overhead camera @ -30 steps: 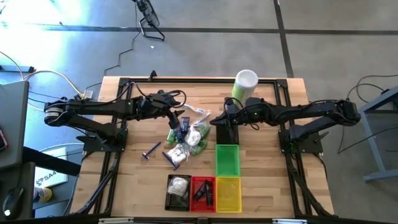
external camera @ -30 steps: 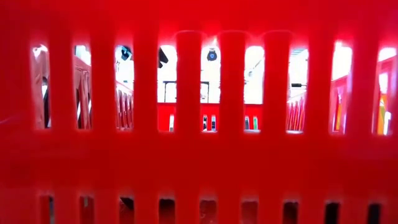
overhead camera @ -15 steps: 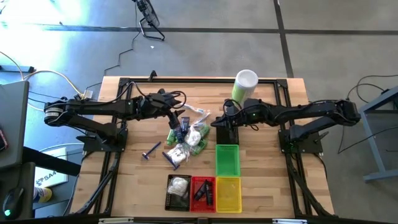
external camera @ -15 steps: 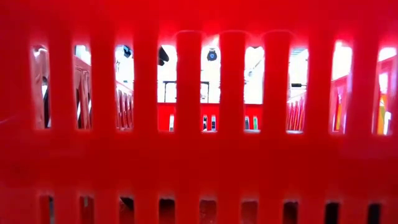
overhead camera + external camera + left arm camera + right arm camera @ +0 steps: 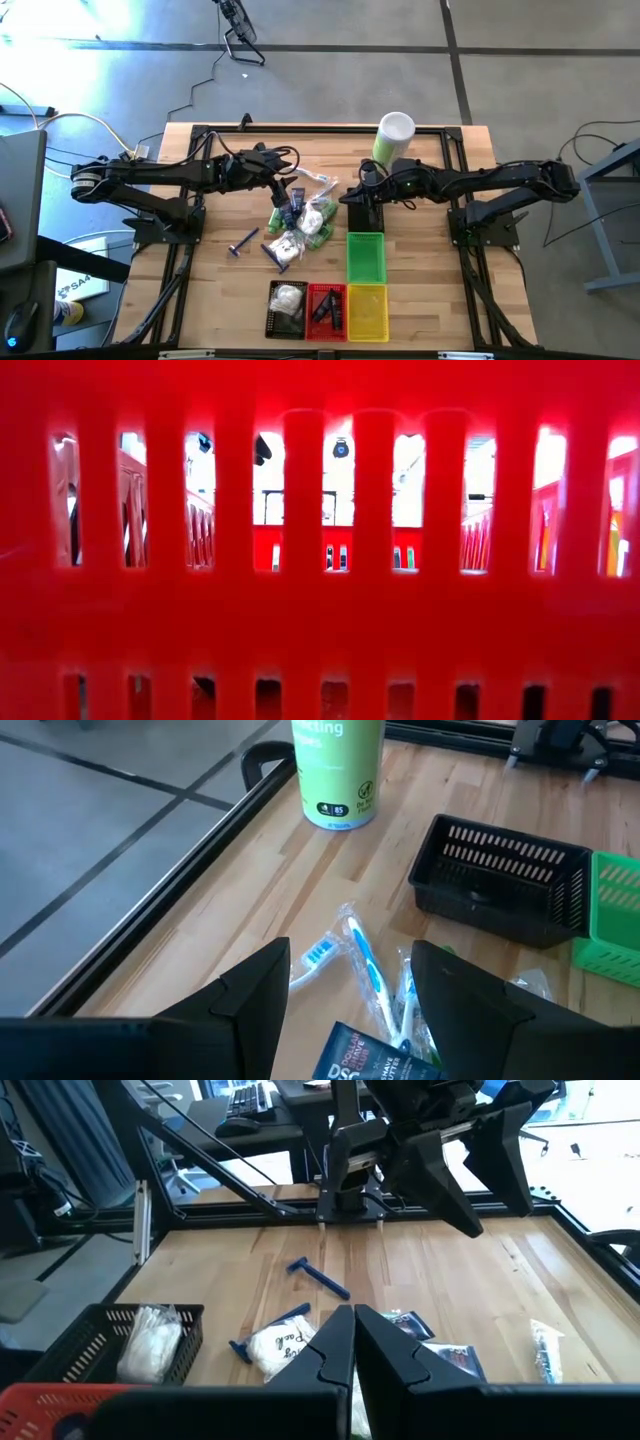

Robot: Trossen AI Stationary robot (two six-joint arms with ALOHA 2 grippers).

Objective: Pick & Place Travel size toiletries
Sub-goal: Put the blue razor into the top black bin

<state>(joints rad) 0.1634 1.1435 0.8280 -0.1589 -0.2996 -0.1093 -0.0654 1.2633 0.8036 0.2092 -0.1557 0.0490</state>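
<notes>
the left gripper (image 5: pixel 285 187) hangs over the far left side of the pile of travel size toiletries (image 5: pixel 300 225) in the middle of the wooden table (image 5: pixel 220 270). its fingers (image 5: pixel 250 995) are apart, holding nothing, with a dark blue tube (image 5: pixel 375 1060) and clear-wrapped toothbrushes (image 5: pixel 350 955) just under them. the right gripper (image 5: pixel 350 198) sits just right of the pile, fingers pressed together and empty. near it stand the green basket (image 5: pixel 366 257), and the black basket (image 5: pixel 287 307), red basket (image 5: pixel 326 309) and yellow basket (image 5: pixel 367 310) in a row. a tall canister (image 5: pixel 393 137) stands at the far edge.
</notes>
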